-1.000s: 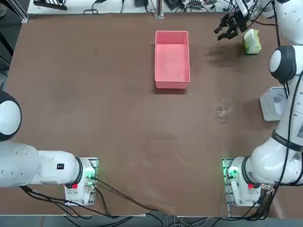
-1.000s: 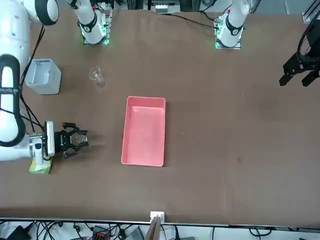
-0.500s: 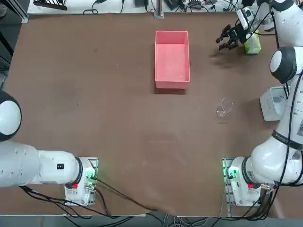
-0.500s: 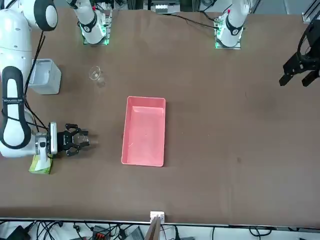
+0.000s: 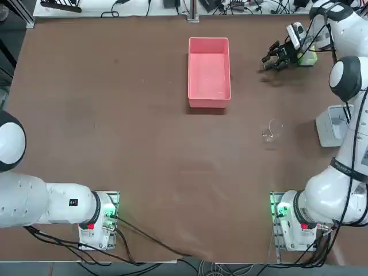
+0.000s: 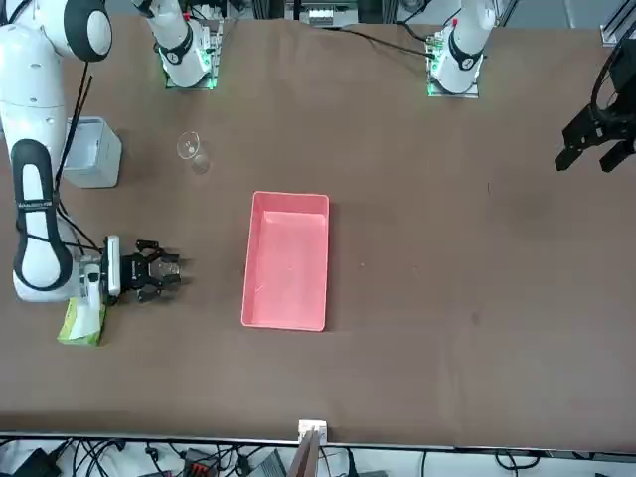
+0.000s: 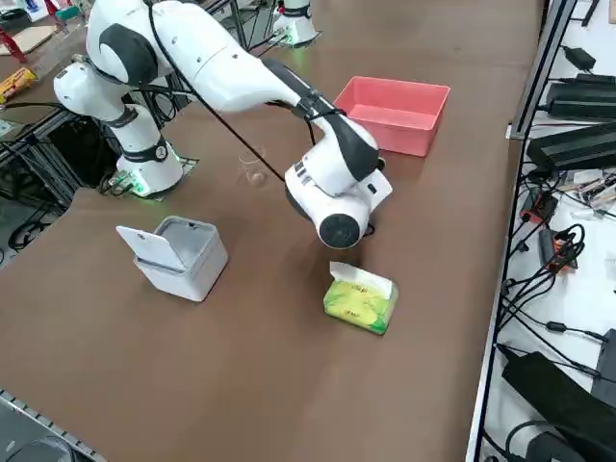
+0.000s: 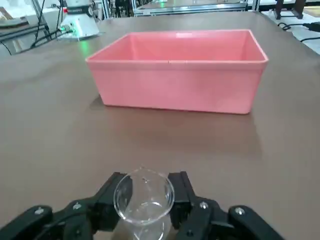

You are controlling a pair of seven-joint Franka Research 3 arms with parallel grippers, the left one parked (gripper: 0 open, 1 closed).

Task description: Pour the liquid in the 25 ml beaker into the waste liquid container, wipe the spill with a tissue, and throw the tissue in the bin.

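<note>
While the right gripper (image 8: 145, 197) sits low over the table at about one o'clock in the top view, its fingers (image 8: 112, 192) close on the 25 ml beaker (image 8: 144, 200), held upright. At its three o'clock lies the yellow-green tissue pack (image 5: 308, 57). The waste liquid container (image 5: 209, 72) rests at its five o'clock, well apart. A larger beaker (image 5: 272, 131) stands at six o'clock, the bin (image 5: 330, 125) at nine o'clock.
</note>
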